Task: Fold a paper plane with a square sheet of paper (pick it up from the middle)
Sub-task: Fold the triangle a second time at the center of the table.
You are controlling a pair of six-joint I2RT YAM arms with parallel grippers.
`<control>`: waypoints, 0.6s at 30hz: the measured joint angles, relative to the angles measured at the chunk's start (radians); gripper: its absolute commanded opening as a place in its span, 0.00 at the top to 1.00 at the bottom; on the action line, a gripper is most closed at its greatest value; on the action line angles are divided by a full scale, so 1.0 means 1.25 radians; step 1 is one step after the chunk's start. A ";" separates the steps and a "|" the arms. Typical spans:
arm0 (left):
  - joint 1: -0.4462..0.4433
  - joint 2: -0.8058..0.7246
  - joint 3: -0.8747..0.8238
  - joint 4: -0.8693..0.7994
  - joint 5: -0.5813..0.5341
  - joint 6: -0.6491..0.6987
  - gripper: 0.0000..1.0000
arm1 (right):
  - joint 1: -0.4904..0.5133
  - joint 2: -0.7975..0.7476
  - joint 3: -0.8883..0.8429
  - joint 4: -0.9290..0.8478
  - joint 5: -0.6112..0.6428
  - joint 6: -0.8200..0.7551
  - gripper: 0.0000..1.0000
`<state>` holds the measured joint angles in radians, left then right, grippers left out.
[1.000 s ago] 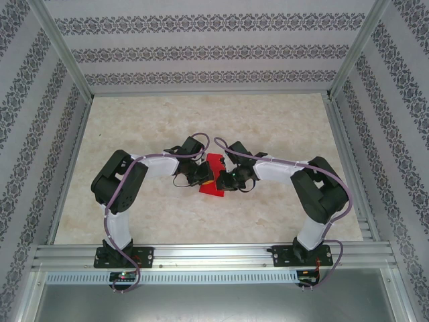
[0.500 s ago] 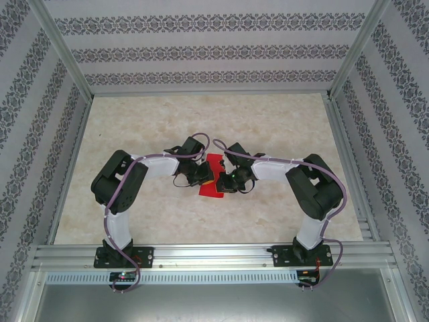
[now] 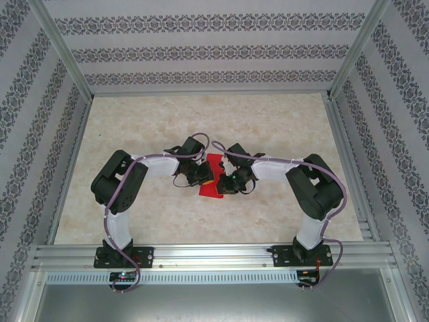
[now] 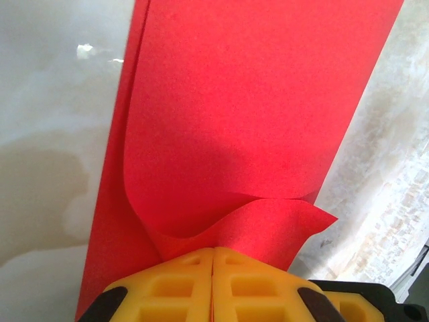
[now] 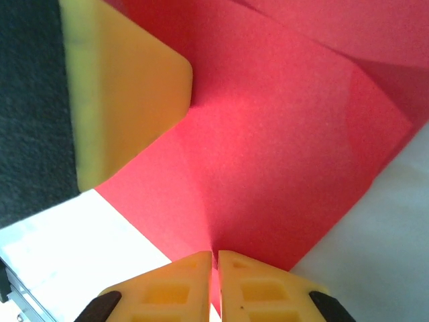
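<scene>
On the overhead view I see the red paper (image 3: 213, 176) lying as a narrow folded strip in the middle of the desk (image 3: 167, 121), squeezed between the two arms. The left fingers (image 3: 205, 178) are at its left side and the right fingers (image 3: 225, 184) at its right, both tight against it. On the left wrist camera, the left fingers (image 4: 181, 285) are pressed together with no gap, clamped on the near edge of the red paper (image 4: 248, 100). There a small flap curls up just in front of them, and the rest of the strip runs away across the pale desk (image 4: 47, 134). On the right wrist camera, the right fingers (image 5: 171, 288) are not yet closed on a thin edge of the red paper (image 5: 288, 134). The paper spreads out with a diagonal crease, and another yellow pad (image 5: 120, 87) sits at its upper-left edge above the white desk (image 5: 375, 268).
</scene>
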<state>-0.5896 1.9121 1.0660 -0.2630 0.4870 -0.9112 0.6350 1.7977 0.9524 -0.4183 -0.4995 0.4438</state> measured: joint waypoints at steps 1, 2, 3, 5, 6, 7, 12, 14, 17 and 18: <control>0.000 0.000 0.000 0.000 0.000 0.000 0.90 | 0.000 -0.001 -0.003 0.002 0.000 -0.001 0.88; 0.000 0.000 0.000 0.000 0.000 -0.002 0.90 | 0.000 -0.004 -0.007 0.004 -0.001 -0.001 0.88; 0.000 0.000 0.000 0.000 0.000 -0.003 0.90 | 0.000 -0.008 -0.012 0.003 -0.001 -0.001 0.88; 0.000 0.000 0.000 0.000 0.000 -0.003 0.90 | 0.000 -0.016 -0.022 0.002 -0.001 -0.001 0.89; 0.000 0.000 0.000 0.000 0.000 -0.004 0.90 | 0.000 -0.021 -0.026 -0.001 -0.001 -0.001 0.89; 0.000 0.000 0.000 0.000 0.000 -0.005 0.91 | 0.000 -0.027 -0.029 -0.006 -0.001 -0.001 0.89; 0.000 0.000 0.000 0.000 0.000 -0.005 0.90 | -0.002 -0.087 -0.045 -0.048 0.004 0.002 0.89; 0.000 0.000 0.000 0.000 0.000 -0.005 0.90 | -0.008 -0.118 -0.045 -0.051 0.011 0.009 0.89; 0.000 0.000 0.000 0.000 0.000 -0.005 0.90 | -0.026 -0.150 -0.045 -0.031 0.017 0.030 0.89; 0.000 -0.001 0.000 0.000 0.000 -0.005 0.90 | -0.030 -0.153 -0.045 -0.018 0.020 0.038 0.89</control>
<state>-0.5896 1.9114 1.0660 -0.2630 0.4873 -0.9180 0.5976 1.6070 0.8967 -0.4412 -0.4751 0.4919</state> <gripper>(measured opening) 0.098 0.114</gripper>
